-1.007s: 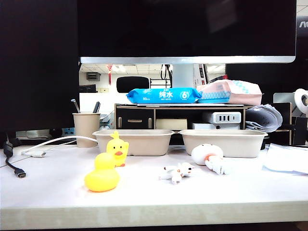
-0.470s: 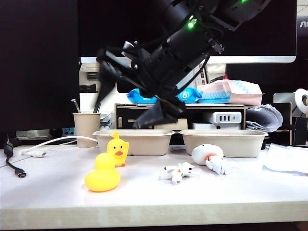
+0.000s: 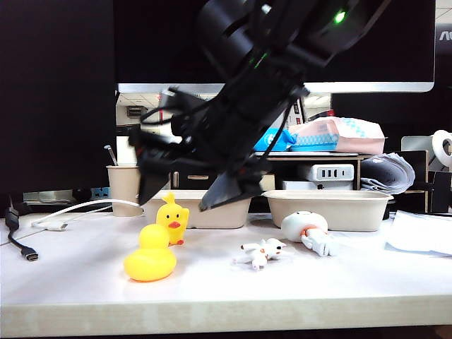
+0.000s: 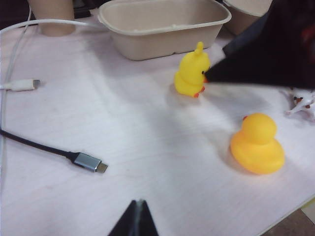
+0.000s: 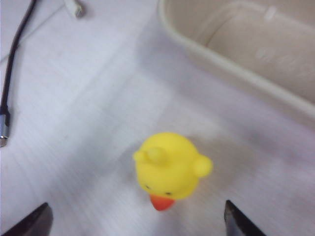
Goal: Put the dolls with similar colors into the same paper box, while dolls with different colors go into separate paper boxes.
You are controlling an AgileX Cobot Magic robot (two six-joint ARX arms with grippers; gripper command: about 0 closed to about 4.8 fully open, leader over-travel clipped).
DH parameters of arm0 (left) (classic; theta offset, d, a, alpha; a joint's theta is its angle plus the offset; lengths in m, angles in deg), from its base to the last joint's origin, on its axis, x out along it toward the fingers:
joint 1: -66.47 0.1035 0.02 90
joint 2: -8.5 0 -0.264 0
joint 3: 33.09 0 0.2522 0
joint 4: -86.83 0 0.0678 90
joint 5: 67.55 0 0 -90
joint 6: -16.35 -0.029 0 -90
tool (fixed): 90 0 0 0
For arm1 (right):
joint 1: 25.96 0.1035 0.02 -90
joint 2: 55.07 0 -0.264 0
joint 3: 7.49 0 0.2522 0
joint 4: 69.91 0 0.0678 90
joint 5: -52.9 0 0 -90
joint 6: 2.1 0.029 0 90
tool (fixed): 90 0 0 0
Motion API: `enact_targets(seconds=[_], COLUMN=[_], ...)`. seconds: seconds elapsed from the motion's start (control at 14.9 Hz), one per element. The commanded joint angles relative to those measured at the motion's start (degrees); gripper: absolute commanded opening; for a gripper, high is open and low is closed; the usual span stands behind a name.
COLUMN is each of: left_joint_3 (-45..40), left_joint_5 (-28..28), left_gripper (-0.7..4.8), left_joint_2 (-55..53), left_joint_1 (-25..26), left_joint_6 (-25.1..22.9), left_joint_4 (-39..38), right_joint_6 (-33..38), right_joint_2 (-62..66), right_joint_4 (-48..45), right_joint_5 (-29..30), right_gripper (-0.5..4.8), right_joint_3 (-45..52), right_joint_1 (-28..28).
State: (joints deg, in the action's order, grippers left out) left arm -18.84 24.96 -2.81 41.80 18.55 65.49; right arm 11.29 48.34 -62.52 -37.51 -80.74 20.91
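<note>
Left gripper (image 4: pixel 138 216) sits low at the near left of the surface (image 3: pixel 85 275), jaws clenched on nothing. Right gripper (image 3: pixel 185 191) hangs over the small duck (image 3: pixel 172 219), jaws released wide, straddling but apparently not touching it. The small duck stands just before the left paper box (image 3: pixel 240 208), the bigger duck (image 3: pixel 150 256) nearer the surface's front edge. Best to descend straight, centre the round body between the jaws, pinch gently since it looks glossy and squashy, then lift clear of the rim.

Only a white "6" in a circle was made out on the blue wipes pack (image 3: pixel 272 140); white letters at the monitor's (image 3: pixel 424 42) right edge were cut off
</note>
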Motion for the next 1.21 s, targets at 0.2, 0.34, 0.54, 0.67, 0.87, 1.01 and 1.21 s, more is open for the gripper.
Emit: enact_targets(seconds=[0.2,0.34,0.54,0.67,0.87,1.01,1.21], left_joint_3=[0.04,0.04,0.04,0.04,0.04,0.04,0.04], left_joint_5=[0.15,0.13,0.15,0.13,0.15,0.13,0.15], left_gripper=[-0.05,-0.05,-0.05,-0.05,-0.05,-0.05,-0.05], left_joint_2=[-0.04,-0.04,-0.04,-0.04,-0.04,-0.04,-0.04], left_joint_1=[0.09,0.09,0.09,0.09,0.09,0.09,0.09], left_joint_6=[-0.22,-0.22,-0.24,-0.22,-0.22,-0.24,-0.22], left_joint_4=[0.37,0.37,0.35,0.37,0.37,0.37,0.37], right_joint_6=[-0.35,-0.33,-0.28,-0.09,0.35,0.35,0.33], right_joint_2=[4.94,6.91,9.57,10.88,12.22,12.28,12.28], right_joint_4=[-7.19,-9.92,-13.46,-14.78,-15.76,-15.76,-15.78], right_joint_5=[-1.18,-1.09,-1.14,-1.16,-1.2,-1.18,-1.18], right_gripper=[4.79,4.79,4.79,4.79,4.79,4.79,4.22], right_joint_3=[-0.24,-0.24,-0.24,-0.24,-0.22,-0.24,-0.24], right_joint_1=[-0.15,-0.15,-0.15,-0.15,-0.15,-0.15,-0.2])
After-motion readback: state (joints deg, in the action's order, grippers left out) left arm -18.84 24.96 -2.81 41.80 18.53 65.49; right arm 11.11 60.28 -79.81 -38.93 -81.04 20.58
